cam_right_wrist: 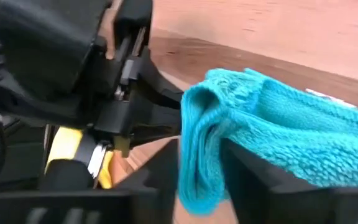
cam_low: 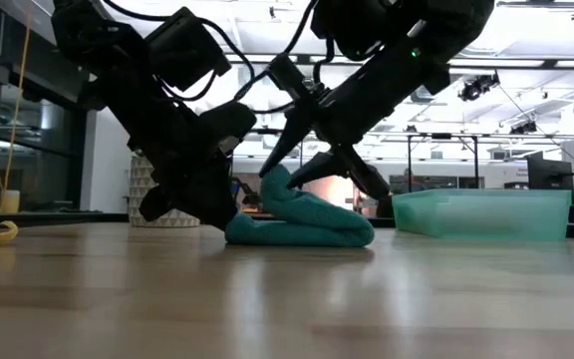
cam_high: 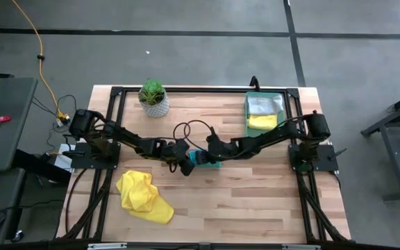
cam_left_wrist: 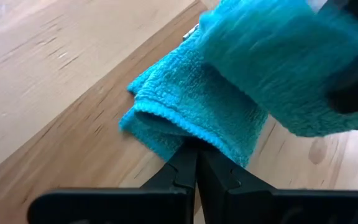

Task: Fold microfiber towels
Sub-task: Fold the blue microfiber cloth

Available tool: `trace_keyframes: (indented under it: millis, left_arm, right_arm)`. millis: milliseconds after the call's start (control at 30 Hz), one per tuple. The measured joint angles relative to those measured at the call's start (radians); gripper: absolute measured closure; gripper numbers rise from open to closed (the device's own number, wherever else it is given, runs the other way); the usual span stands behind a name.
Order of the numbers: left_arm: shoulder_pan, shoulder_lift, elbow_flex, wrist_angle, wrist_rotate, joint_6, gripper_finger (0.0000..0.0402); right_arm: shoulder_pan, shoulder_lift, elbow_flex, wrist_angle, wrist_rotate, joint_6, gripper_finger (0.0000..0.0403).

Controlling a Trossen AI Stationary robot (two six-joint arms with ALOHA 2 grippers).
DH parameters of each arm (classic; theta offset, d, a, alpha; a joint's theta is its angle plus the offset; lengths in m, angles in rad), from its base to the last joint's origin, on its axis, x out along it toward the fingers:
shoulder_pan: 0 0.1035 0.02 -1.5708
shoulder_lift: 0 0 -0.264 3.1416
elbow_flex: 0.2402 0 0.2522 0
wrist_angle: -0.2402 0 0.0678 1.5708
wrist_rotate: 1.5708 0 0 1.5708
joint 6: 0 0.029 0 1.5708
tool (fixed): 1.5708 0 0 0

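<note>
A teal towel [cam_high: 210,162] lies folded over on the table's middle, its bottom layer on the wood [cam_low: 302,227]. My left gripper [cam_high: 185,167] comes from the left and is shut on the towel's left end [cam_left_wrist: 196,163]. My right gripper [cam_high: 201,155] comes from the right. Its fingers stand apart [cam_right_wrist: 201,180] on either side of the towel's upturned folded edge [cam_low: 277,184]. A yellow towel [cam_high: 143,196] lies crumpled at the near left. Another yellow towel [cam_high: 261,121] and a grey-white one [cam_high: 262,104] lie in the green tray [cam_high: 281,110]. My left gripper pinches the teal towel's folded end [cam_left_wrist: 188,138] between its two fingertips, slanting down from the table's left. Several layers bunch there. The towel rests on the table. My right gripper has the raised fold [cam_right_wrist: 197,143] between its parted fingers; whether they touch it, I cannot tell.
A small potted plant [cam_high: 153,97] stands at the far left. The translucent green tray [cam_low: 481,211] sits at the far right. Bare wood lies along the near edge, to the right of the yellow towel.
</note>
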Motion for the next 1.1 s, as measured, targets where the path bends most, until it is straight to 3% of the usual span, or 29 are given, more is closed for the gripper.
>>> trace_keyframes:
  millis: [267, 367, 500, 700, 867, 967, 1100]
  left_arm:
    - [0.009, -0.120, 0.000, -0.155, 0.015, 0.083, 0.0401]
    - [0.014, -0.211, 0.000, -0.240, -0.011, 0.135, 0.0401]
    - [0.012, -0.342, -0.001, -0.269, -0.049, 0.224, 0.0401]
    - [-0.006, -0.397, 0.000, -0.094, -0.031, 0.318, 0.0401]
    - [-0.006, -0.277, -0.002, 0.065, -0.023, 0.339, 0.0401]
    - [-0.006, -0.179, 0.000, 0.168, -0.017, 0.340, 0.0401]
    - [-0.006, -0.057, -0.001, 0.261, 0.000, 0.339, 0.0401]
  right_arm:
    - [-0.028, -0.097, 0.000, -0.087, -0.037, -0.203, 0.0157]
    - [-0.042, -0.172, 0.000, -0.182, -0.037, -0.311, 0.0129]
    - [-0.035, -0.278, 0.000, -0.355, -0.037, -0.499, 0.0120]
    - [0.021, -0.343, 0.000, -0.555, 0.011, -0.693, 0.0134]
    - [0.064, -0.328, -0.032, -0.518, 0.072, -0.761, 0.0169]
    - [0.069, -0.303, -0.049, -0.458, 0.077, -0.776, 0.0212]
    - [0.063, -0.247, -0.049, -0.408, 0.084, -0.783, 0.0309]
